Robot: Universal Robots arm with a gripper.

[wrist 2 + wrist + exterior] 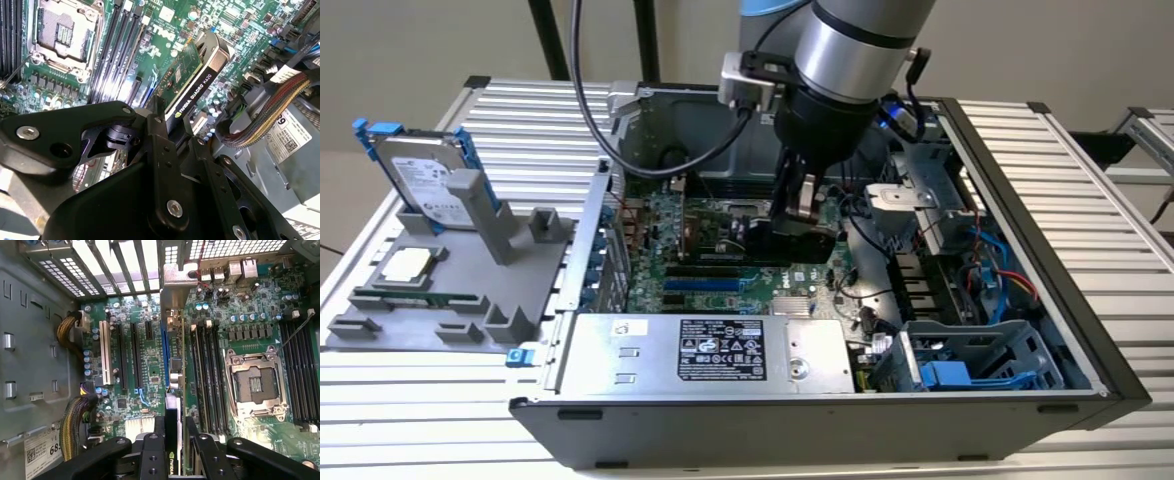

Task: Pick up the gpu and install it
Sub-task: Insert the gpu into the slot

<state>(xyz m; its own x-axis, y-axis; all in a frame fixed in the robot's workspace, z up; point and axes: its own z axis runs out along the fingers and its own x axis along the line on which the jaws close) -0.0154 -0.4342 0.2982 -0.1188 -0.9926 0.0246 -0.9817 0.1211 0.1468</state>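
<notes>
Gripper [167, 125] clamped on the gpu [192, 87], edge-down over the motherboard [145, 355] slots: picked up, not yet seated.

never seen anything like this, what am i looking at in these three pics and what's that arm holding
This is a robot arm working inside an open computer case that lies on a slatted metal table. The exterior view is shot from a camera off the arm and takes in the whole scene. Both wrist views come from cameras riding on the arm, looking down past its black claw at the green motherboard. The claw is shut on the gpu, a thin green card with a black edge, held on edge above the motherboard's slots. At the exterior view's left, a grey holder carries a silver hard drive with blue rails and a processor chip.
</notes>
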